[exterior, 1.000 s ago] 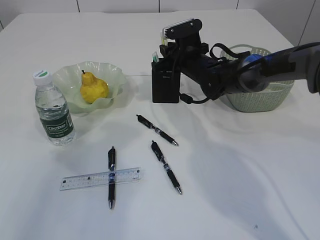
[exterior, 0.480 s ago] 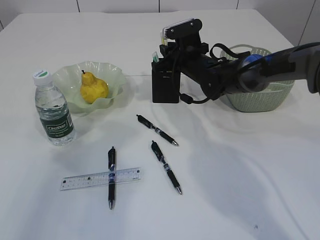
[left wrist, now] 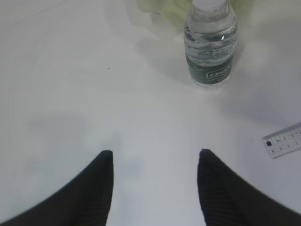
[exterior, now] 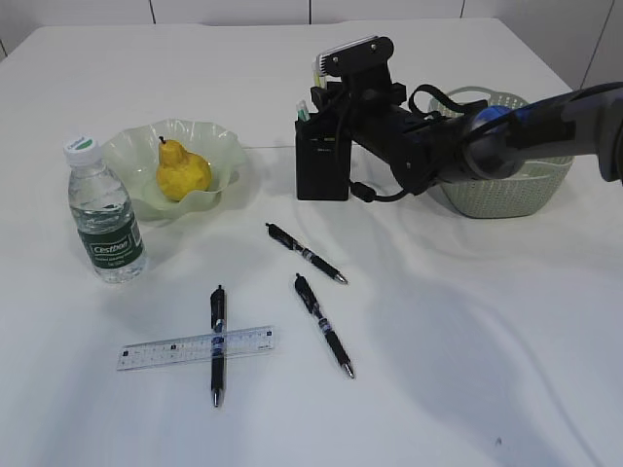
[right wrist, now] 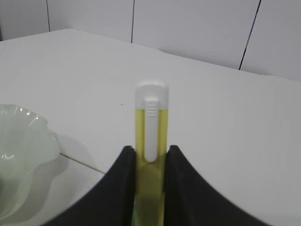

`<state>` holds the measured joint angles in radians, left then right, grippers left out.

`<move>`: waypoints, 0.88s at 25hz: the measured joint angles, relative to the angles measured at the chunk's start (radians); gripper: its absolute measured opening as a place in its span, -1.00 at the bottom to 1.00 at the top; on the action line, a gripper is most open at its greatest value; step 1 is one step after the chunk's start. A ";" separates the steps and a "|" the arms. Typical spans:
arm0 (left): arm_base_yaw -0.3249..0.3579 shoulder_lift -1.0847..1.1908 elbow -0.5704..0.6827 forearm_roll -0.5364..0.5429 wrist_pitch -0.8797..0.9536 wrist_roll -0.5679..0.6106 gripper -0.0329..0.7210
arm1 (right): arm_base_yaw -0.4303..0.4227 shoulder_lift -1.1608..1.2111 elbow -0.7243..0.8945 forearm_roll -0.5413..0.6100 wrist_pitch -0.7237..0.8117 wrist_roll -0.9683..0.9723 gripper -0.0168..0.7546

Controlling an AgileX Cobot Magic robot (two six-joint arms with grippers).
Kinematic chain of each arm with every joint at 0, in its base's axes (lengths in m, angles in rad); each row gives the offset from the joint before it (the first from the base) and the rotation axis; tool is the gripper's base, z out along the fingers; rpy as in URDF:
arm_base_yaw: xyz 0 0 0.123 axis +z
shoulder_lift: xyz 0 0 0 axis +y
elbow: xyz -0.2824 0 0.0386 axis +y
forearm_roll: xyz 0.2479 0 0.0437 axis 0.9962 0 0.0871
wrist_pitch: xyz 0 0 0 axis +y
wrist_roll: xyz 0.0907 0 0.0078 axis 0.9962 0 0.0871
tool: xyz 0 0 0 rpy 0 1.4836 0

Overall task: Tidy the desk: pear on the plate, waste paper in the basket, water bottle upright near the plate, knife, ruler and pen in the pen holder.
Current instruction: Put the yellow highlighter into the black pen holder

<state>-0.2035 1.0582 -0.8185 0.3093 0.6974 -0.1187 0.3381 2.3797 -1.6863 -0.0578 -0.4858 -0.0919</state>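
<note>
My right gripper (right wrist: pixel 150 151) is shut on an upright yellow knife (right wrist: pixel 151 136) with a white slider. In the exterior view it is held right above the black pen holder (exterior: pixel 322 165). The yellow pear (exterior: pixel 181 171) lies in the wavy green plate (exterior: pixel 219 141). Beside the plate the water bottle (exterior: pixel 105 219) stands upright. The clear ruler (exterior: pixel 195 347) lies on the desk under one pen (exterior: pixel 217 341), and two other pens (exterior: pixel 305 253) (exterior: pixel 323 324) lie nearby. My left gripper (left wrist: pixel 155 153) is open over bare desk, short of the bottle (left wrist: pixel 210 47). The waste paper is out of view.
The sage green basket (exterior: pixel 506 190) stands at the right, behind my right arm (exterior: pixel 438 141). One end of the ruler (left wrist: pixel 283 141) shows at the right edge of the left wrist view. The plate's rim (right wrist: pixel 23 155) sits low on the left in the right wrist view.
</note>
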 joint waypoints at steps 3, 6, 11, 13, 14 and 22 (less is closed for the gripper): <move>0.000 0.000 0.000 0.000 0.000 0.000 0.15 | 0.000 0.000 0.000 0.000 0.000 0.000 -0.51; 0.000 0.000 0.000 0.000 0.000 0.000 0.15 | -0.002 0.000 0.000 -0.002 0.000 0.004 -0.51; 0.000 0.000 0.000 0.000 0.000 0.000 0.15 | -0.002 0.000 0.000 -0.019 0.000 0.031 -0.46; 0.000 0.000 0.000 0.000 0.002 0.000 0.15 | -0.002 0.000 0.000 -0.020 0.000 0.043 -0.38; 0.000 0.000 0.000 0.000 0.002 0.000 0.15 | -0.002 0.000 0.000 -0.021 0.000 0.047 -0.33; 0.000 0.000 0.000 0.002 0.017 0.000 0.15 | -0.007 0.000 0.000 -0.022 0.000 0.053 -0.20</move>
<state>-0.2035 1.0582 -0.8185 0.3108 0.7139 -0.1187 0.3307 2.3797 -1.6863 -0.0798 -0.4858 -0.0387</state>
